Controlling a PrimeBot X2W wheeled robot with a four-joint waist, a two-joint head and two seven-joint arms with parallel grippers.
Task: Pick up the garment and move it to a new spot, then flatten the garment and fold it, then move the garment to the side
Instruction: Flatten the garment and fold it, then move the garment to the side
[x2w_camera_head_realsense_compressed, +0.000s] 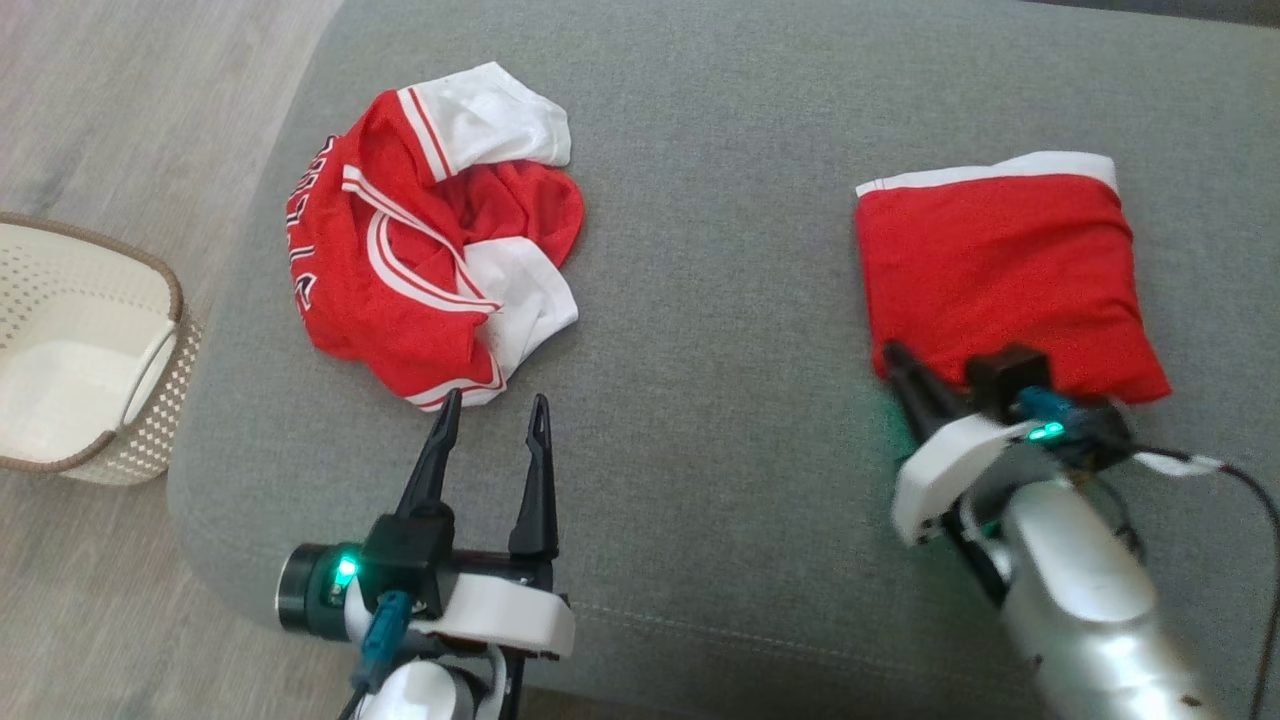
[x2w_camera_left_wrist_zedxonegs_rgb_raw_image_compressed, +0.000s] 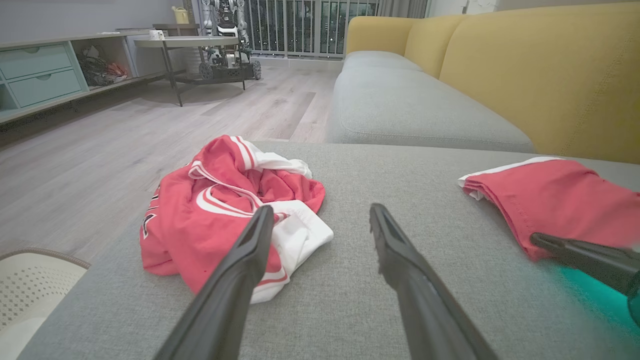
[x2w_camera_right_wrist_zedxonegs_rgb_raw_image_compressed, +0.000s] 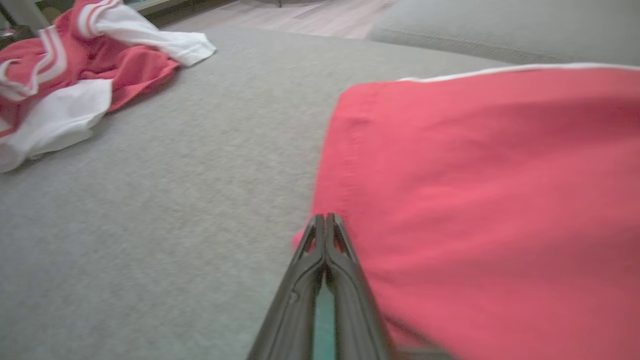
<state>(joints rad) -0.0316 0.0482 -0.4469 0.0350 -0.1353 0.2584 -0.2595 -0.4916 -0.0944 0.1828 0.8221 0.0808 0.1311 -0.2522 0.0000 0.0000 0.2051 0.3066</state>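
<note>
The folded red garment (x2w_camera_head_realsense_compressed: 1000, 270) is lying on the right part of the grey cushion (x2w_camera_head_realsense_compressed: 720, 250), with a white band showing along its far edge. The right gripper (x2w_camera_right_wrist_zedxonegs_rgb_raw_image_compressed: 325, 217) is moving quickly by the garment's near-left corner with its fingers pressed together. The right wrist view is blurring there, so it is hard to tell whether any cloth is being pinched. In the head view the wrist is covering part of the garment's near edge. The left gripper (x2w_camera_head_realsense_compressed: 496, 400) is hovering over the cushion's near-left part with its fingers spread, holding nothing. Just beyond it a crumpled jersey (x2w_camera_head_realsense_compressed: 420, 250) is lying, its folds hiding most of the lettering. A woven basket (x2w_camera_head_realsense_compressed: 150, 430) is sitting left of the cushion, cut off by the frame.
</note>
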